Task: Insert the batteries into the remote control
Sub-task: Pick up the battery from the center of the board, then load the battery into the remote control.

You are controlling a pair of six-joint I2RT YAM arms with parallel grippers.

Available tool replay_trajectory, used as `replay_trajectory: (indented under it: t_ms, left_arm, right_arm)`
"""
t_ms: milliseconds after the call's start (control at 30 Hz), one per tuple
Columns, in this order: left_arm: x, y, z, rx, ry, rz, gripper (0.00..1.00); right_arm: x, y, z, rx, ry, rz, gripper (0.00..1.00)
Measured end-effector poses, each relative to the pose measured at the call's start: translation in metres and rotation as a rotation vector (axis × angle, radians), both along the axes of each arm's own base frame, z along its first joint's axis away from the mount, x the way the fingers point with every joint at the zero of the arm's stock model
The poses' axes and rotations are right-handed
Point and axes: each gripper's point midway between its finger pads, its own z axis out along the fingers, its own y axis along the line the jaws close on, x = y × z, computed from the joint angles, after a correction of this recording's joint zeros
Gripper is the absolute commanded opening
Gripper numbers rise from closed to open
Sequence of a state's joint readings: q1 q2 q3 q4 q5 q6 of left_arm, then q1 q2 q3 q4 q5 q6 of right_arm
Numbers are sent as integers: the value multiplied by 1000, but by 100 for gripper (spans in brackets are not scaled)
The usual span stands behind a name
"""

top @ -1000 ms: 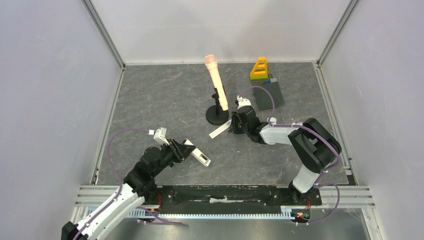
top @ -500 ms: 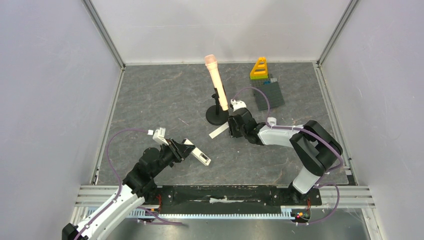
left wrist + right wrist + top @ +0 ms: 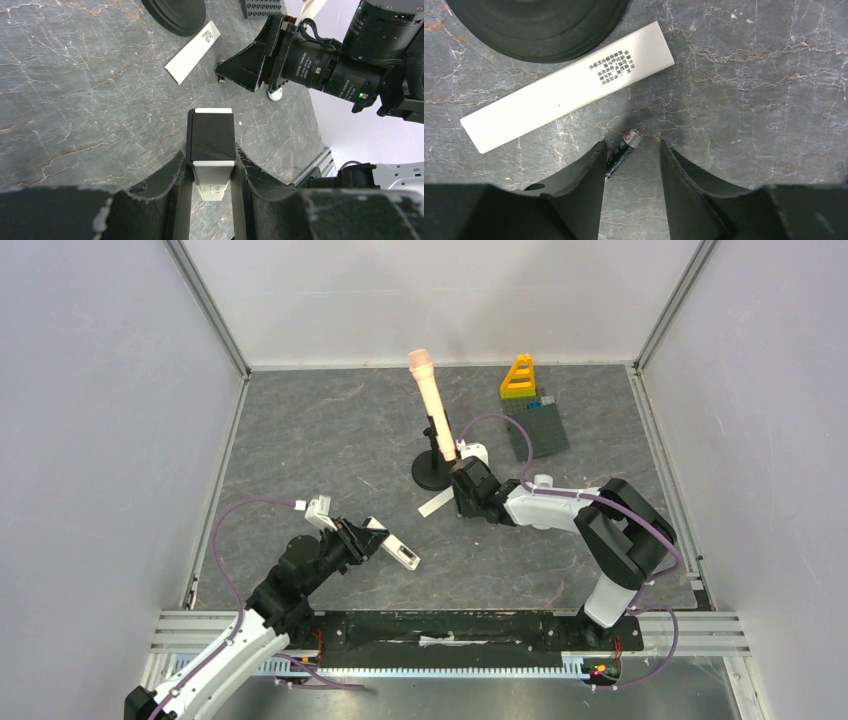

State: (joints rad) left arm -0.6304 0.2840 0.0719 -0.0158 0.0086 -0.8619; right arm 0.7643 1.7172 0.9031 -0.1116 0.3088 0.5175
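My left gripper (image 3: 362, 538) is shut on the remote control (image 3: 394, 549), a white body with a black face, and holds it above the table. In the left wrist view the remote (image 3: 210, 135) sits between my fingers (image 3: 180, 175). My right gripper (image 3: 462, 502) is open and low over the table. In the right wrist view a dark grey battery (image 3: 622, 149) lies on the table between its fingertips (image 3: 596, 160), against the left one. My right gripper (image 3: 631, 147) is not closed on it. The other batteries are out of view.
A white flat strip with print (image 3: 569, 87) lies just beyond the battery, also seen from above (image 3: 436, 503). The black round stand base (image 3: 432, 473) with a pink wand (image 3: 432, 400) is behind it. A grey brick plate (image 3: 540, 430) and yellow block (image 3: 518, 377) stand far right.
My right gripper has moved a little back, toward me. The left arm and the remote have not moved.
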Motion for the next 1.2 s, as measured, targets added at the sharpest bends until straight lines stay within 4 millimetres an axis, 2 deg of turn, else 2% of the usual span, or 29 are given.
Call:
replay_trajectory:
  t_ms: [200,300,500,667,733,900,1067,1200]
  left_arm:
    - [1,1,-3,6,2,6,2]
    - [1,1,-4,9,2,5,2]
    - [-1,-5,-2,5,-4,-31,2]
    - [-3,-18,-6,6,13,-99,2]
    - [-3,-24,-11,13,29,-131,2]
    - [-2,-45,-17,5,71,-222,2]
    - [8,-68,7,-101,54,-272,2]
    - [14,-82,38,-226,24,-300,2]
  right_arm:
    - [-1,3,0,28,4,-53,13]
    - [-2,4,0,40,5,-66,6]
    - [-10,0,2,71,0,-67,3]
    - [-45,-18,9,97,20,21,2]
    - [-56,-20,23,138,-7,82,2]
    - [-73,-6,78,306,-147,254,2]
    - [-90,14,130,458,-267,407,3]
    - [-107,30,153,525,-314,500,3]
